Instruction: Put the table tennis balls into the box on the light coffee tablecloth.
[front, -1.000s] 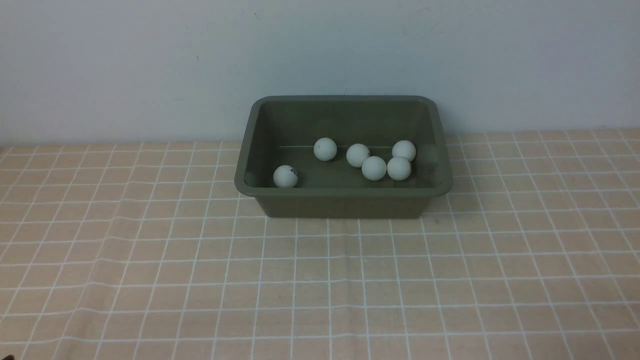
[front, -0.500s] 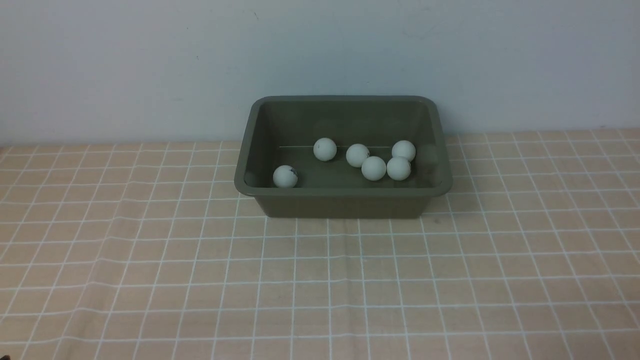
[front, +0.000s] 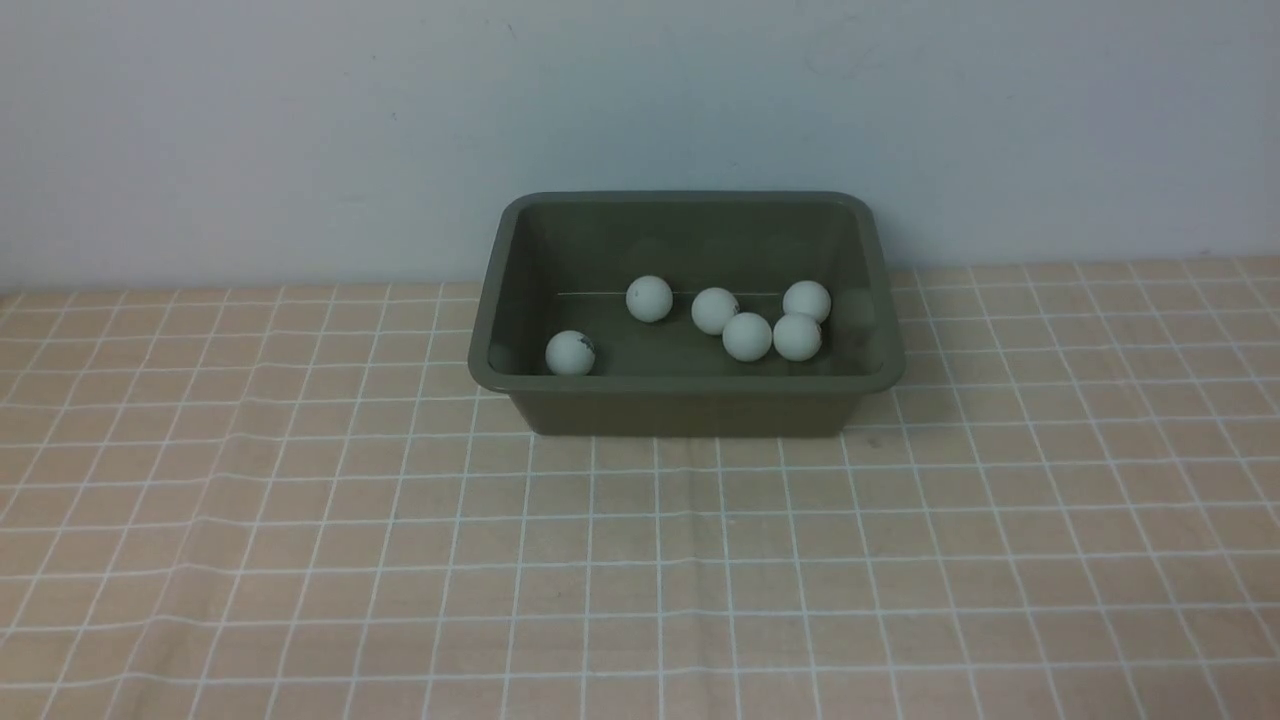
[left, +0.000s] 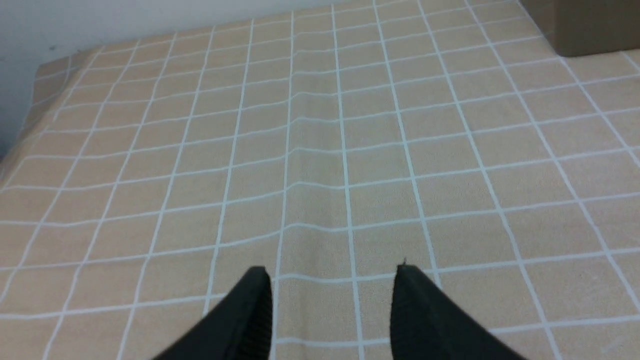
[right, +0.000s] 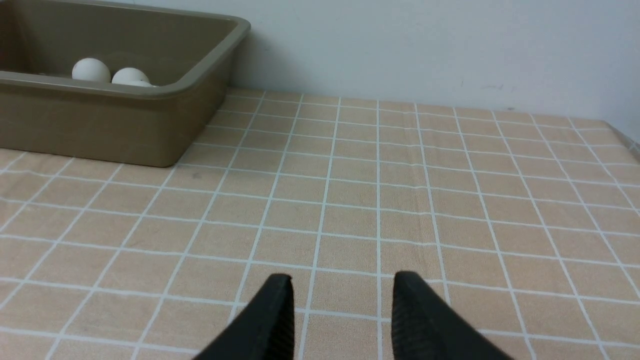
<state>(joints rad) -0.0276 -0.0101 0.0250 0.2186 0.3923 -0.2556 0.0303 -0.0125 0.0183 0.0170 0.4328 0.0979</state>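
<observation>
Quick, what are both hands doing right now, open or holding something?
Left hand: open, holding nothing.
Right hand: open, holding nothing.

Dark, near-black fingers, blunt at the tips, show on the left gripper (left: 334, 267) and right gripper (right: 343, 275) alike.

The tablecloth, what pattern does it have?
The tablecloth has a thin white grid on light tan-peach, clearest in the front view.

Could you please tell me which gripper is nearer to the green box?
Right, it seems. The right gripper is short of the box, off its right end; the left gripper is farther out, to its left.
</observation>
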